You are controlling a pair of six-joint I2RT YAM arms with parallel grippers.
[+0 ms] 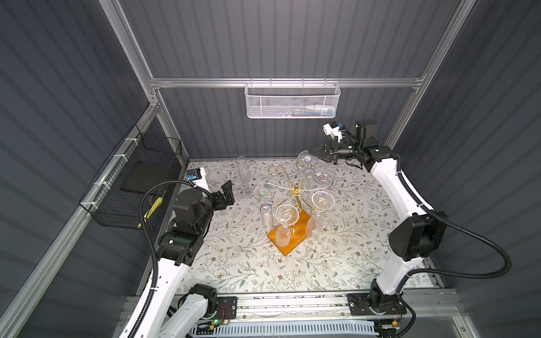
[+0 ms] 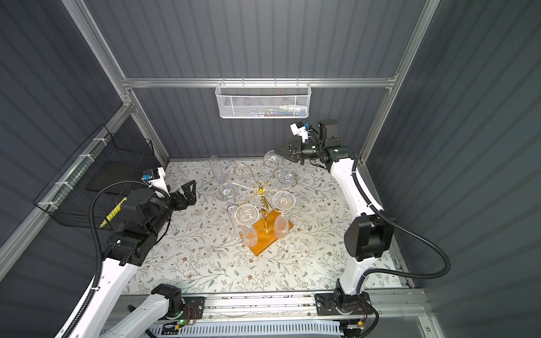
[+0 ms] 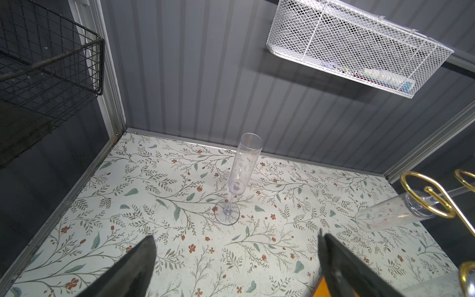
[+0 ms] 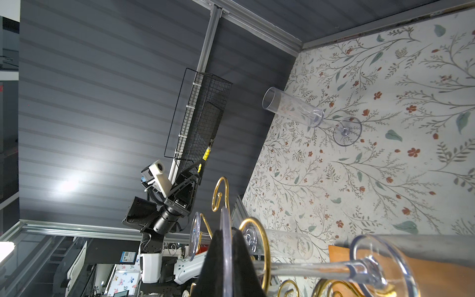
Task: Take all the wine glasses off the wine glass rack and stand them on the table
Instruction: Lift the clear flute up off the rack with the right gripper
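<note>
The wine glass rack (image 1: 296,191) (image 2: 260,187) is a gold wire stand on an orange-brown wooden base (image 1: 292,234), mid-table. Several clear glasses hang upside down from its scroll arms. My right gripper (image 1: 314,152) (image 2: 279,151) (image 4: 226,231) is at the rack's back right, shut on the round foot of one hanging wine glass (image 1: 306,159) (image 2: 272,158) (image 4: 226,221). In the right wrist view its stem runs past a gold scroll loop (image 4: 254,244). My left gripper (image 1: 227,190) (image 2: 188,190) (image 3: 236,239) is open and holds nothing, left of the rack.
A tall clear flute (image 1: 243,172) (image 3: 244,164) (image 4: 295,108) stands upright on the floral table, back left of the rack. A white mesh basket (image 1: 292,99) hangs on the back wall. A black wire basket (image 1: 131,181) is fixed to the left wall.
</note>
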